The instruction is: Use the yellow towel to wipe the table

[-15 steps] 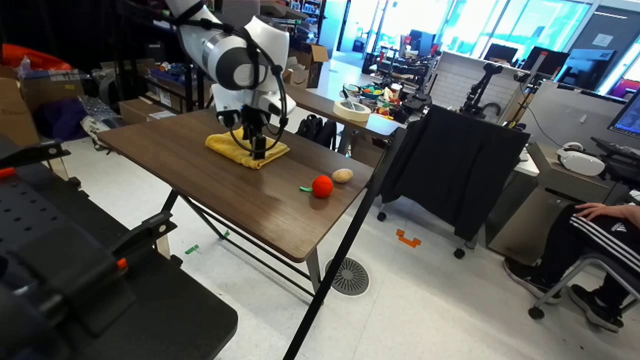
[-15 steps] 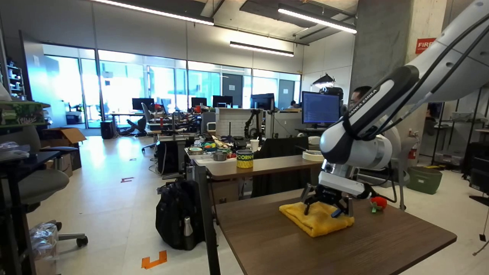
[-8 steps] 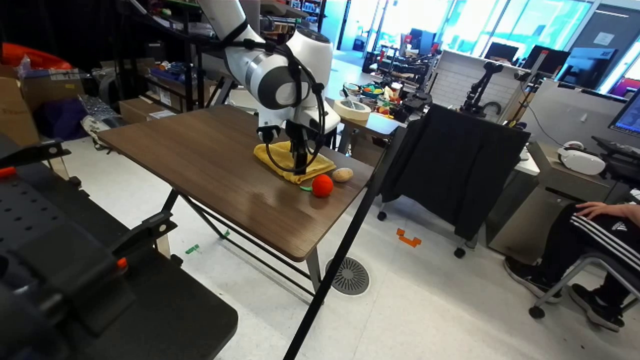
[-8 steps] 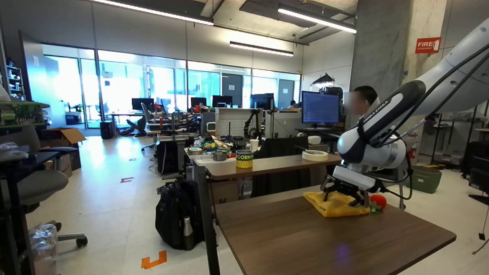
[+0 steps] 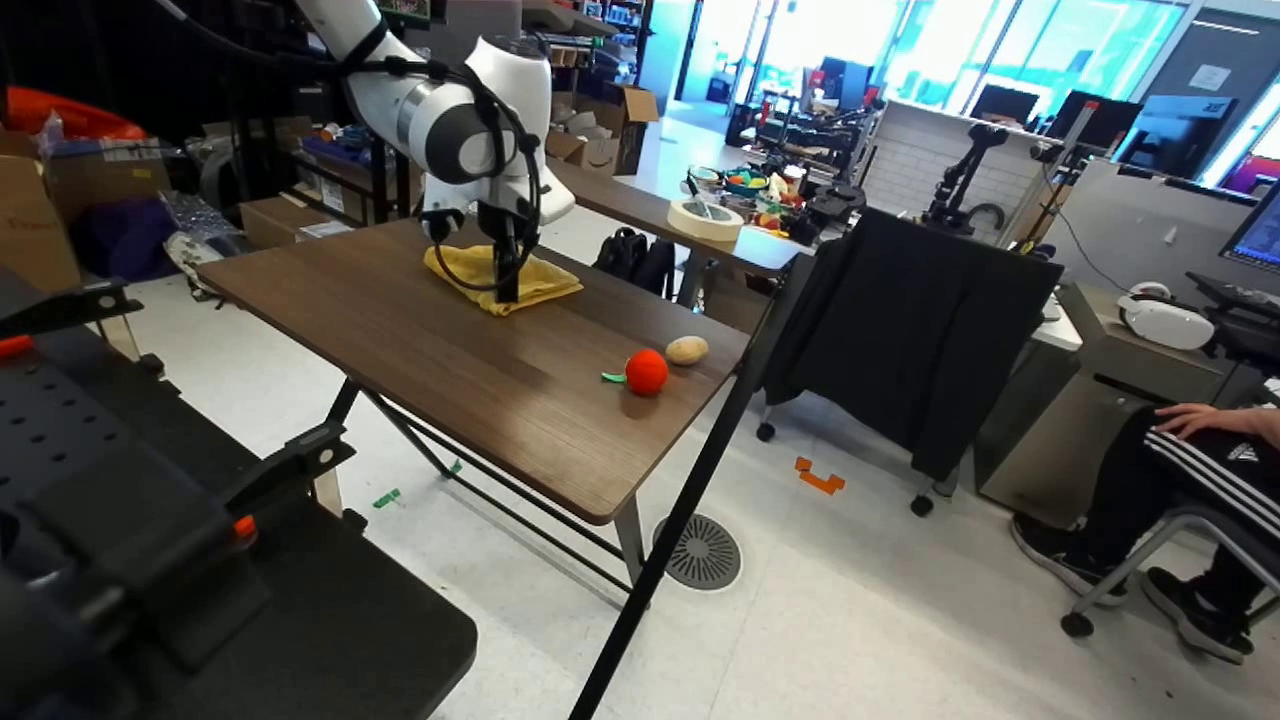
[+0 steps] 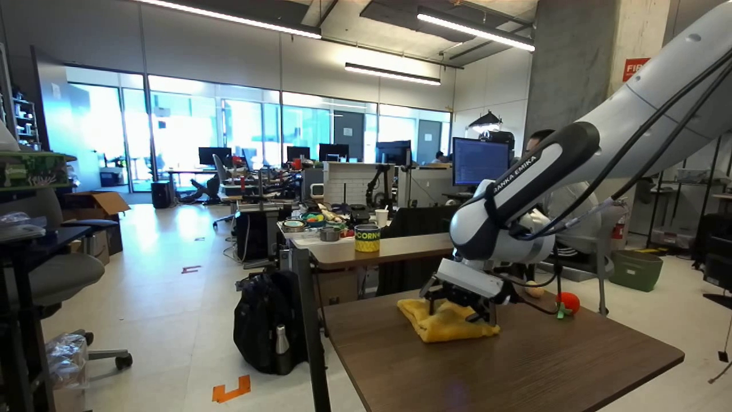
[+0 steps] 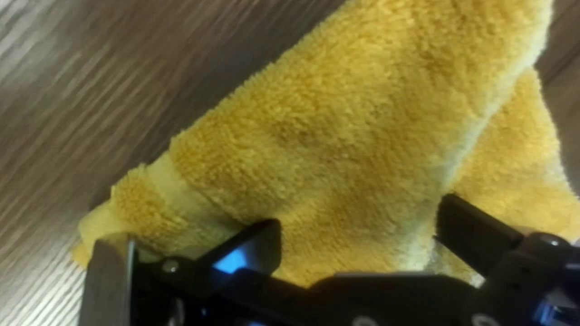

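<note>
The yellow towel lies folded on the dark brown table, towards its back edge in an exterior view. My gripper points down onto the towel with its fingers spread wide apart. Towel fabric fills the gap between them in the wrist view, but nothing is pinched. The fingertips seem to rest against the cloth; how hard they press cannot be told. In an exterior view, the towel sits flat under the gripper, its corners poking out around the fingers.
A red round item with a green stem and a beige potato-like item sit near the table's end. A black post crosses in front of that end. A second desk with a corn can stands behind.
Gripper and towel slid together towards the red and beige items half a second ago, then came back away from them. The fingers have stayed spread; those two items have not moved.
</note>
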